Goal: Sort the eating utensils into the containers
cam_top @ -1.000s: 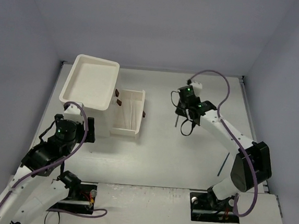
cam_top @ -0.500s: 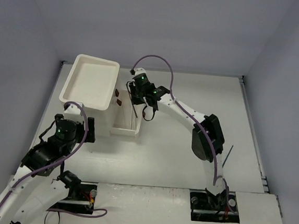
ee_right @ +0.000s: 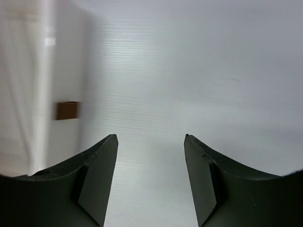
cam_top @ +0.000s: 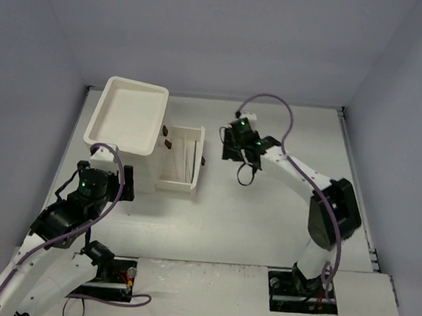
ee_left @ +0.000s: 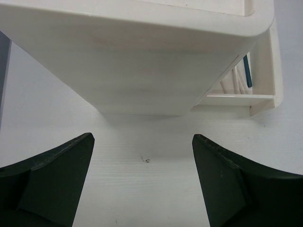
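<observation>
Nearest, the left gripper [ee_left: 142, 189] gapes wide and empty by the cabinet [ee_left: 142, 71]. Its wrist view shows a teal chopstick [ee_left: 247, 71] in the drawer [cam_top: 174, 171]. The right gripper [ee_right: 150, 179], before above this drawer, is now right of it, parted and empty.

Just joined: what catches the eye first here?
A white cabinet with a rimmed top stands at the table's left, one drawer pulled out on its right. The right gripper hangs open and empty just right of that drawer, near its brown knob; the left gripper, open too, faces the cabinet from the near side.
</observation>
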### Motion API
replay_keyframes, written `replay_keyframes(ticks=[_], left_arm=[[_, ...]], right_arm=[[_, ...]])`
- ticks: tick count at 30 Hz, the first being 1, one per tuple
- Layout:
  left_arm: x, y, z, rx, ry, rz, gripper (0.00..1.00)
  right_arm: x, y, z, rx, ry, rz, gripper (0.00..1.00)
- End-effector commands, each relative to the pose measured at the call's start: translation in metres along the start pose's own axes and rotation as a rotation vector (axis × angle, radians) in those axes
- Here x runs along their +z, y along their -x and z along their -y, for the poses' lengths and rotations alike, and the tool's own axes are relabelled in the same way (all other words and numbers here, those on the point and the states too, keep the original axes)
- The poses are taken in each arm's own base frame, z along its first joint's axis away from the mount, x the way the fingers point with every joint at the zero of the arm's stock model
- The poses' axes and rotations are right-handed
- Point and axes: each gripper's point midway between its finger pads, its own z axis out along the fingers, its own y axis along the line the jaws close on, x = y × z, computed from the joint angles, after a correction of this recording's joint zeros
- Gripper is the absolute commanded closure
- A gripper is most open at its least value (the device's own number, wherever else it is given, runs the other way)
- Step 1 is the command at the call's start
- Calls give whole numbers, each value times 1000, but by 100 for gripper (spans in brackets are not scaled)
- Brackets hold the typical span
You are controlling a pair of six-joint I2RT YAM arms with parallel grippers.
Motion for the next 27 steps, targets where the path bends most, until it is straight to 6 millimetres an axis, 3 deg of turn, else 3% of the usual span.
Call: replay_keyframes(ticks=[1, 6, 9, 14, 19, 21, 23, 27], left_arm=[[3, 17, 5, -13, -12, 54, 18], [2, 18, 4, -14, -12, 60, 18], [0, 19, 3, -17, -12, 68, 18], [-1, 20, 3, -16, -15, 76, 18], [-3, 22, 2, -19, -17, 90, 18], [-4, 22, 2, -21, -18, 94, 18], [-4, 22, 3, -20, -24, 97, 18], [-3, 21, 15, -8, -83, 82, 18]], right_arm=[[-39, -14, 97, 219, -198, 69, 42], [-59, -73, 182, 467, -355, 7, 41], [-74, -99, 221, 549, -465, -14, 39], [-89, -124, 265, 678, -566, -49, 37], [-97, -145, 293, 810, -620, -90, 37], [-101, -147, 302, 831, -645, -93, 37], [-102, -138, 304, 820, -634, -78, 37], [-105, -106, 306, 767, -594, -29, 37]])
